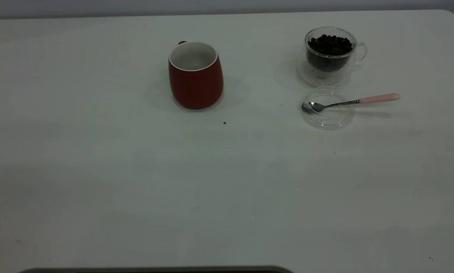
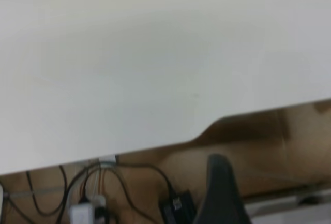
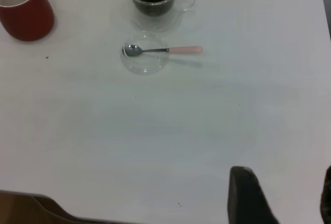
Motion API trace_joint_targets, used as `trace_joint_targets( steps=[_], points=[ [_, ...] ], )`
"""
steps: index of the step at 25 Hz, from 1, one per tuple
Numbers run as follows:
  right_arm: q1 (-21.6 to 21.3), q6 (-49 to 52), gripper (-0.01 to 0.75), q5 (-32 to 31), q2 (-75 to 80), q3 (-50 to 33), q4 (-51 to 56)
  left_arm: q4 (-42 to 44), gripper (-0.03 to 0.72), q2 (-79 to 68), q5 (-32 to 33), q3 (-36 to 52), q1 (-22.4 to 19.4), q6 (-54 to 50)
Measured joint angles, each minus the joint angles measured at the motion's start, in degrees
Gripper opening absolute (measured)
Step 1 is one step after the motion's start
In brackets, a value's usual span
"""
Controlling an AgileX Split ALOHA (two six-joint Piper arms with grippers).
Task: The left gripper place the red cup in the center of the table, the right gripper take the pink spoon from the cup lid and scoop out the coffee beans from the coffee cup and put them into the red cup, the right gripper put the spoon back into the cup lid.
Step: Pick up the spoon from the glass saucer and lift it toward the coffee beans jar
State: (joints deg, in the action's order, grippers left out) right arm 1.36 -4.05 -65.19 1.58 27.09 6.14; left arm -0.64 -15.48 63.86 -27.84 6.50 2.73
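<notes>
The red cup (image 1: 196, 76) stands upright near the table's (image 1: 98, 170) far middle, white inside, handle turned away; it also shows as the red cup (image 3: 25, 9). To its right is the coffee cup (image 1: 330, 53) holding coffee beans (image 1: 330, 44). In front of it lies the cup lid (image 1: 327, 108), with the pink spoon (image 1: 354, 101) resting bowl-in-lid, handle pointing right. My right gripper (image 3: 289, 193) hovers open over bare table, far from the pink spoon (image 3: 163, 50). My left gripper (image 2: 282, 198) hangs beyond the table's edge, one dark finger (image 2: 222, 193) showing with empty space beside it.
Neither arm shows in the exterior view. A few dark specks dot the tabletop, one (image 1: 224, 123) just in front of the red cup. Below the table edge (image 2: 207, 131) in the left wrist view are cables and a plug (image 2: 176, 208) on a brown floor.
</notes>
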Motion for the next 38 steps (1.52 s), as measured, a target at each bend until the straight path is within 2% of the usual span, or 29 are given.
trace_joint_targets(
  steps=[14,22,38],
  points=[
    [0.00,0.00,0.382,0.00,0.00,0.00,0.00,0.07,0.587,8.22,0.40,0.00,-0.23,-1.72],
    [0.00,0.00,0.382,0.00,0.00,0.00,0.00,0.07,0.587,16.36,0.94,0.00,-5.89,-1.72],
    [0.00,0.00,0.382,0.00,0.00,0.00,0.00,0.07,0.587,16.51,1.08,0.00,-6.09,-1.72]
  ],
)
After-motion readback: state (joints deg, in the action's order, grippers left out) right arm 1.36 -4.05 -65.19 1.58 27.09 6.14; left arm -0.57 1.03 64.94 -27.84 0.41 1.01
